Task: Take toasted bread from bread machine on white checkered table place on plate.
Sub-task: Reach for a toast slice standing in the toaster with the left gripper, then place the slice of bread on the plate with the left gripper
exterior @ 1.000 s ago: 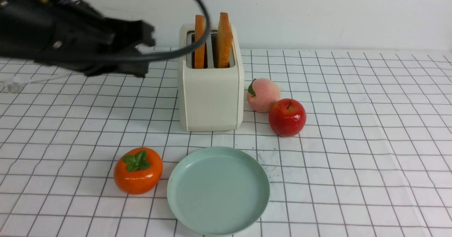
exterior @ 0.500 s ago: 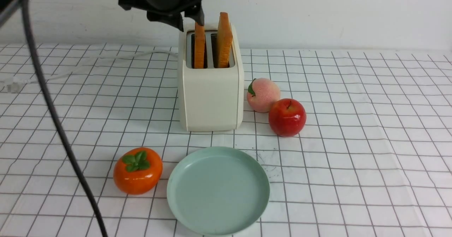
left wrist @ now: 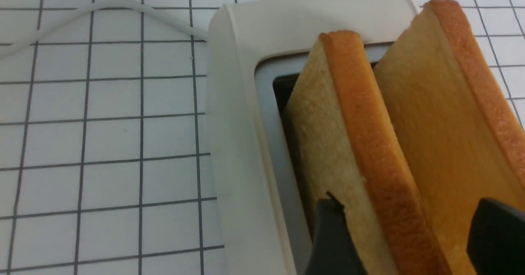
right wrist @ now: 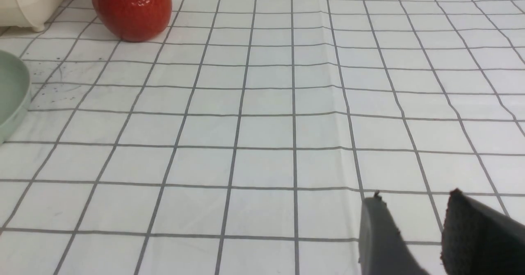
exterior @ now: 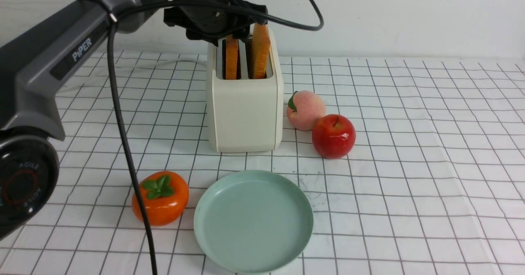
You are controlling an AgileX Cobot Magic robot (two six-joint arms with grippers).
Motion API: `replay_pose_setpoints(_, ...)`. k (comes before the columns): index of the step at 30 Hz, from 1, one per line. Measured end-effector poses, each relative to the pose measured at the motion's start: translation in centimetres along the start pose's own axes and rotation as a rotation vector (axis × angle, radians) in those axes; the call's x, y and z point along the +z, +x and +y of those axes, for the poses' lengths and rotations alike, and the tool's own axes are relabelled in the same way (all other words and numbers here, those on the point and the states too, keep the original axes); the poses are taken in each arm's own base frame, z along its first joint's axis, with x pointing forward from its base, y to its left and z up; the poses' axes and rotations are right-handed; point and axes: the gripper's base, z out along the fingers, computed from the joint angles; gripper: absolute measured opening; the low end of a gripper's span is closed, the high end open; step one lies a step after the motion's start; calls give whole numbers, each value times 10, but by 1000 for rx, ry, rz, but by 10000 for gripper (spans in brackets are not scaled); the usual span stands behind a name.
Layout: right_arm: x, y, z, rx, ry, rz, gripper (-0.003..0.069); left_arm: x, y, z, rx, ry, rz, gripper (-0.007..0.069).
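Note:
The cream bread machine (exterior: pixel 245 107) stands at the back middle of the white checkered table (exterior: pixel 430 152). Two slices of toasted bread stick up from its slots, the left slice (exterior: pixel 231 60) and the right slice (exterior: pixel 261 49). My left gripper (exterior: pixel 236 35) is down over the left slice. In the left wrist view this gripper (left wrist: pixel 406 234) is open, one finger on each side of the left slice (left wrist: pixel 361 135), beside the right slice (left wrist: pixel 447 115). The mint-green plate (exterior: pixel 253 226) lies bare in front of the bread machine. My right gripper (right wrist: pixel 415 195) is open over bare cloth.
An orange persimmon (exterior: pixel 160 199) sits left of the plate. A peach (exterior: pixel 305 111) and a red apple (exterior: pixel 333 136) lie right of the bread machine. The white power cord (exterior: pixel 164 62) trails off to the left. My left arm's black cable (exterior: pixel 127 152) hangs across the front left.
My left arm has swung from the far left to above the bread machine and come down over the left slice, and its jaws have opened. The right gripper has not changed.

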Motion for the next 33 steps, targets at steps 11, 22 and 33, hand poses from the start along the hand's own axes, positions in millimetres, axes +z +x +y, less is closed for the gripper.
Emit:
replay_pose_setpoints(11,0,0,0,0,0,0,241,29,12,2,20,-21,17,251)
replay_pose_setpoints(22,0,0,0,0,0,0,241,15,1,1,30,-13,-47,119)
replay_pose_setpoints(33,0,0,0,0,0,1,241,-105,-49,2,48,-1,-297,119)
